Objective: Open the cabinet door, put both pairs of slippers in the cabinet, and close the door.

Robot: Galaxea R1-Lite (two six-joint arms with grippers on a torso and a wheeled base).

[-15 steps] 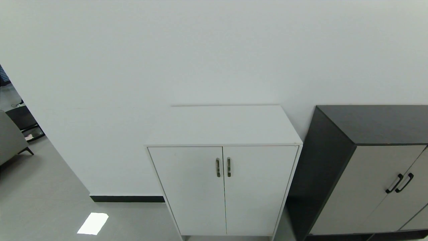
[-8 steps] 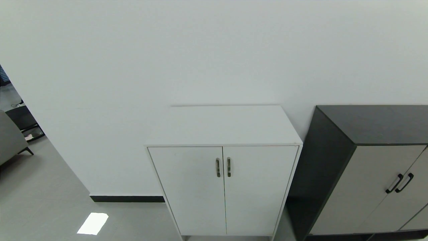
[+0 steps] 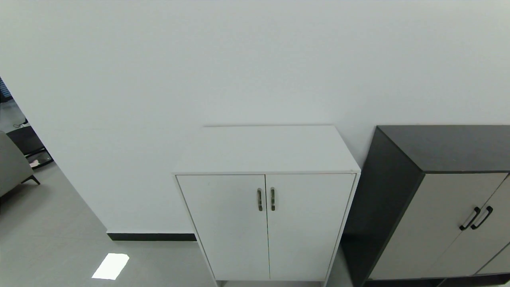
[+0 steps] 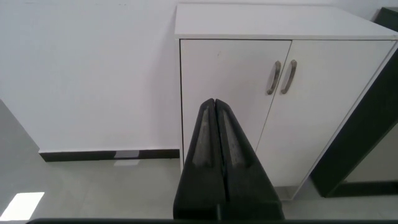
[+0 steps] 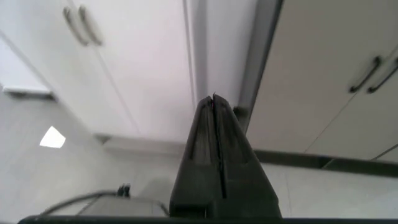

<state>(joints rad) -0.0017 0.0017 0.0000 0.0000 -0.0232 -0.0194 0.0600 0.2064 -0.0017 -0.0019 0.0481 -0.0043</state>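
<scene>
A white two-door cabinet (image 3: pixel 266 223) stands against the wall, both doors shut, with two metal handles (image 3: pixel 265 199) side by side at the middle. The same cabinet (image 4: pixel 298 93) appears in the left wrist view, ahead of my left gripper (image 4: pixel 214 102), whose fingers are pressed together with nothing between them. My right gripper (image 5: pixel 213 99) is shut and empty too, held some way off from the white cabinet (image 5: pixel 124 68) and its handles (image 5: pixel 82 26).
A dark cabinet (image 3: pixel 434 199) with grey doors and black handles (image 3: pixel 476 218) stands close on the white cabinet's right. Grey floor (image 3: pixel 59 247) lies open to the left, with a chair (image 3: pixel 12 167) at the far left edge.
</scene>
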